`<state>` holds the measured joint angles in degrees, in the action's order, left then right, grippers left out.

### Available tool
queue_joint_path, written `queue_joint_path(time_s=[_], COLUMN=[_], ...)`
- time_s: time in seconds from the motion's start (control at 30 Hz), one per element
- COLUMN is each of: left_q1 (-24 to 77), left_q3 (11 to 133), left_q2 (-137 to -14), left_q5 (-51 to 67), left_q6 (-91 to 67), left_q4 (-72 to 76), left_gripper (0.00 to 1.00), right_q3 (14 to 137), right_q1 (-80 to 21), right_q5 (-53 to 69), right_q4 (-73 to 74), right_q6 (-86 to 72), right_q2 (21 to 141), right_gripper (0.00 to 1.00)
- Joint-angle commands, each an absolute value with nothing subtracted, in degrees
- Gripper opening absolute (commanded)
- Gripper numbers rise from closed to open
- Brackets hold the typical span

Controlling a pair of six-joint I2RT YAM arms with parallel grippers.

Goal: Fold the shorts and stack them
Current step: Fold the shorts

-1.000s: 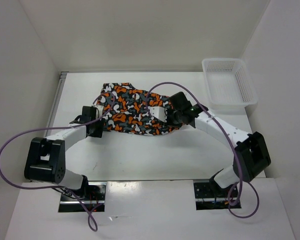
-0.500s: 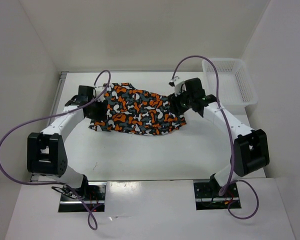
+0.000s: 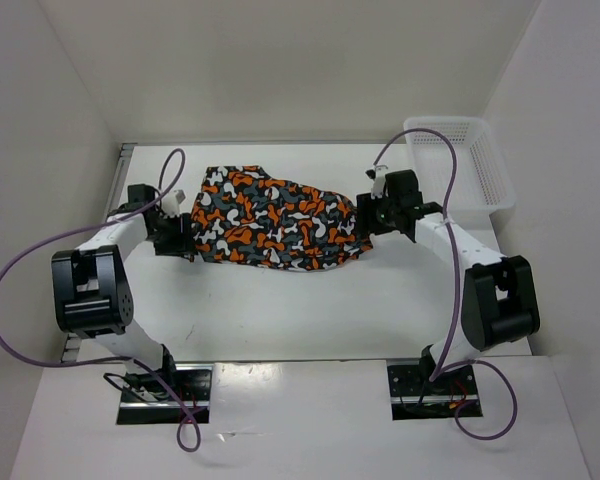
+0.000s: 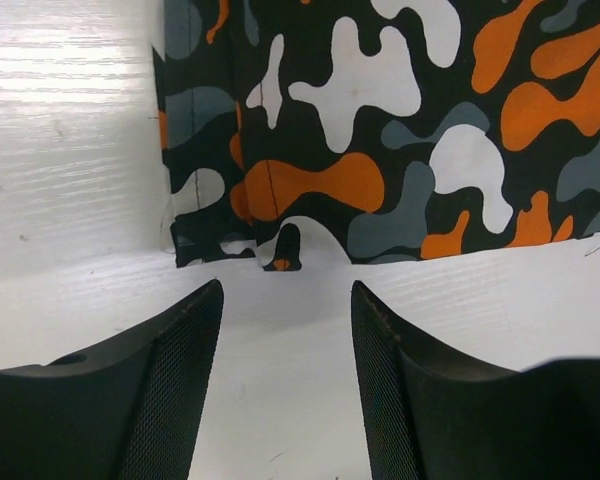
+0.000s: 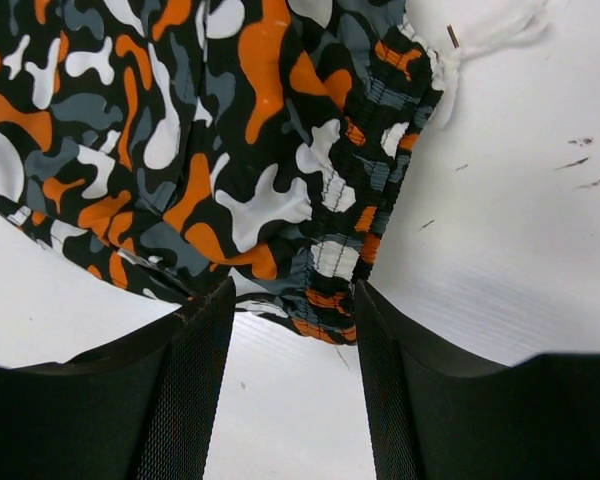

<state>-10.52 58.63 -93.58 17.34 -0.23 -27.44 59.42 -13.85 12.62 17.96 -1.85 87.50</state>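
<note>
Both arms have drawn outward off the shorts [image 3: 275, 220], which lie spread in the middle of the table [image 3: 280, 310]. The left gripper [image 4: 285, 290] sits just left of their edge and the right gripper [image 5: 292, 290] just right of the waistband [image 5: 365, 180], both parted and empty. The white drawstring [image 5: 490, 30] is cut off by the right wrist view's edge.

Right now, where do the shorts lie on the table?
In the top view, the shorts lie spread at mid-table, between the left gripper and the right gripper, with the white basket further to the right.
</note>
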Motion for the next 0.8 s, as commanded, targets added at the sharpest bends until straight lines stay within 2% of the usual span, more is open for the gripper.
queue_joint_path(time_s=[0.0,0.1,0.47,0.73,0.77], left_q1=[-10.72,-10.72,-10.72,-10.72,-10.72], left_q3=[57.74,55.82,54.93,54.93,54.93], left_q2=[-95.26,-96.67,-98.34,-99.05,-99.05], left_q5=[20.3,23.02,21.01,22.32,21.45], left_q6=[0.0,0.0,0.0,0.0,0.0], left_q4=[-24.61,-22.68,-20.13,-20.21,-20.74], left_gripper=[0.62,0.62,0.63,0.4,0.34], right_q3=[57.31,56.69,55.64,55.11,55.11], right_q1=[-13.8,-13.8,-13.8,-13.8,-13.8], right_q5=[11.43,10.38,9.14,8.09,8.61], right_q4=[13.18,12.57,10.9,10.37,10.37], right_q6=[-3.52,-3.52,-1.85,-1.32,-1.32], right_q2=[85.52,85.52,86.04,86.04,86.04], right_gripper=[0.57,0.57,0.57,0.57,0.57])
